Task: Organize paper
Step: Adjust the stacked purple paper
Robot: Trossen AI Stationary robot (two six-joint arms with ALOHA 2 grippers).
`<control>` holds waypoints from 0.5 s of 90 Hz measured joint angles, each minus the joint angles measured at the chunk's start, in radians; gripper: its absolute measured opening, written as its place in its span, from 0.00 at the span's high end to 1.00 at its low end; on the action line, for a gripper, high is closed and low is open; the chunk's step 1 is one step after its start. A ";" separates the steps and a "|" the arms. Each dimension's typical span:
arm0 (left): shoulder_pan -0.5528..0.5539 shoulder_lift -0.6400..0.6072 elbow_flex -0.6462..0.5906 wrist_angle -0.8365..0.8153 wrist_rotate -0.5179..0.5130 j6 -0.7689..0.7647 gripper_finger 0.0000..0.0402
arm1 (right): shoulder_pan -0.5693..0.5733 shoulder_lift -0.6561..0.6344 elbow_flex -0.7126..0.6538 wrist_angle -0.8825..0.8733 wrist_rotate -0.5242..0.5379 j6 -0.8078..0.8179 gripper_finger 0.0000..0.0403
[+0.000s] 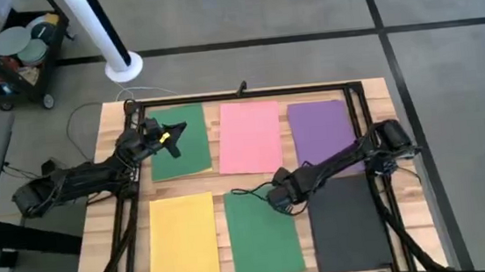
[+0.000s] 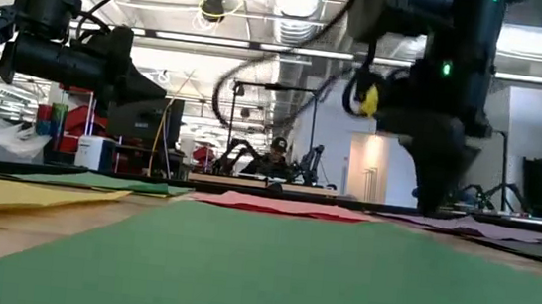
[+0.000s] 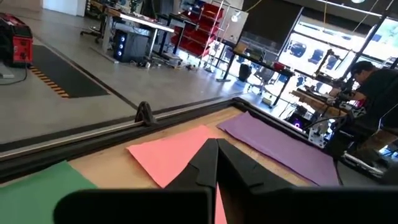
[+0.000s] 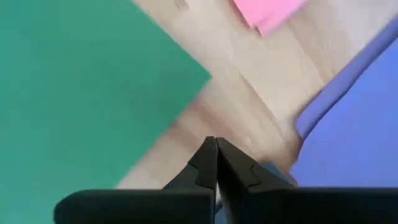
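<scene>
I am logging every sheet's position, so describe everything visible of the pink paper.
The pink paper is a thin, flat, plain pink rectangular sheet lying on the pale wooden table, middle of the far row. The far green sheet lies on one side of it, the purple sheet on the other, both apart from it. The low view shows its near edge lifting slightly in places. No gripper touches it: the left gripper is over the far green sheet, and the right gripper is off its near corner.

Wooden table (image 1: pixel 114 130) — six paper sheets (image 1: pixel 249 136); black frame (image 1: pixel 359 108)
</scene>
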 joint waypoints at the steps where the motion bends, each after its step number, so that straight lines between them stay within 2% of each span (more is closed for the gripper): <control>1: 0.000 0.000 0.000 0.000 0.000 0.000 1.00 | -0.001 -0.005 0.000 -0.005 0.005 0.000 1.00; 17: 0.000 0.000 0.000 0.000 0.004 0.000 1.00 | -0.053 -0.085 -0.062 -0.129 0.022 0.009 1.00; 30: 0.000 0.000 0.000 0.000 0.011 0.000 1.00 | -0.131 -0.194 -0.172 -0.009 0.030 -0.026 1.00; 45: 0.000 0.000 0.000 -0.003 0.035 0.008 1.00 | -0.177 -0.296 -0.271 0.062 -0.102 -0.121 1.00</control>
